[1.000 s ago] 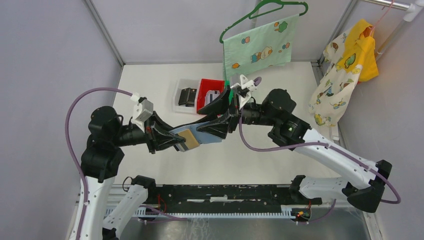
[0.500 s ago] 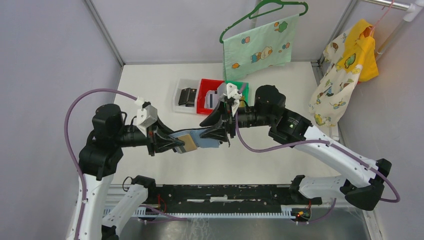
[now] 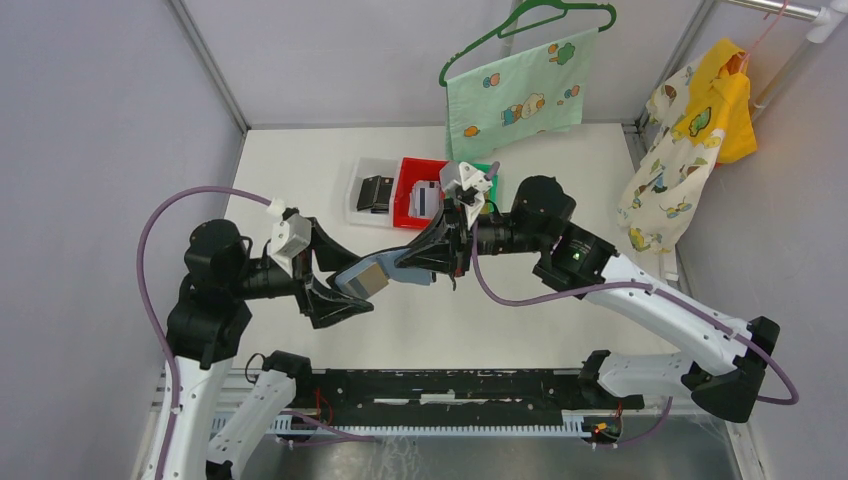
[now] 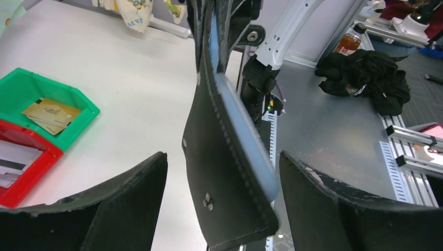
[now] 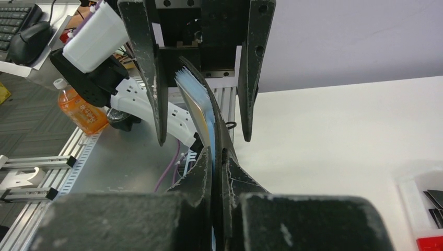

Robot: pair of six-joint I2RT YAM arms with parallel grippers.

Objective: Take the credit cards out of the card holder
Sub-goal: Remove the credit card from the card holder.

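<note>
Clamping the card holder [image 4: 224, 172], right gripper [image 5: 217, 157] was closed tight | left gripper [image 3: 352, 282] stood wide astride it, not touching | tan card [image 3: 372, 281] showed.

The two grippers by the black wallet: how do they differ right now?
The left gripper is open, its fingers spread on either side of the card holder without touching it; the right gripper is shut, pinching the holder's edge. The left reaches in from the left, the right from the opposite side. Both have black fingers and point at the holder.
</note>
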